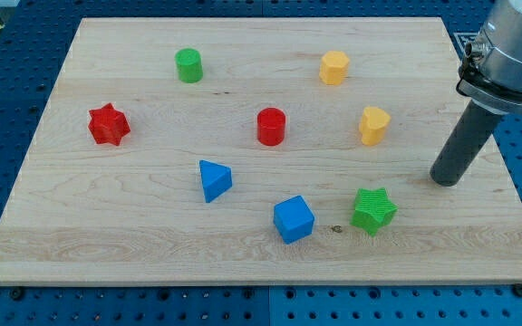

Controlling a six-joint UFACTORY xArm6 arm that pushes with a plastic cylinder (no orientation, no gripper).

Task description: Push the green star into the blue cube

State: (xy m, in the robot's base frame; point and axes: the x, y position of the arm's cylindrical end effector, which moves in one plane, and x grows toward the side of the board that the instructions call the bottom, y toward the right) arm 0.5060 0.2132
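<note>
The green star (373,209) sits near the bench's (243,263) bottom edge, just right of the blue cube (294,219), a small gap between them. My tip (443,179) rests up and right of the star, apart from it; there is no gripper.

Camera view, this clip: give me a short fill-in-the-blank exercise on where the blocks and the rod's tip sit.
1. The green star lies to the view's ____ of the blue cube.
2. My tip is to the view's upper right of the green star and ____ touching it.
3. The cylinder at the board's middle is ____.

Missing words: right; not; red
</note>
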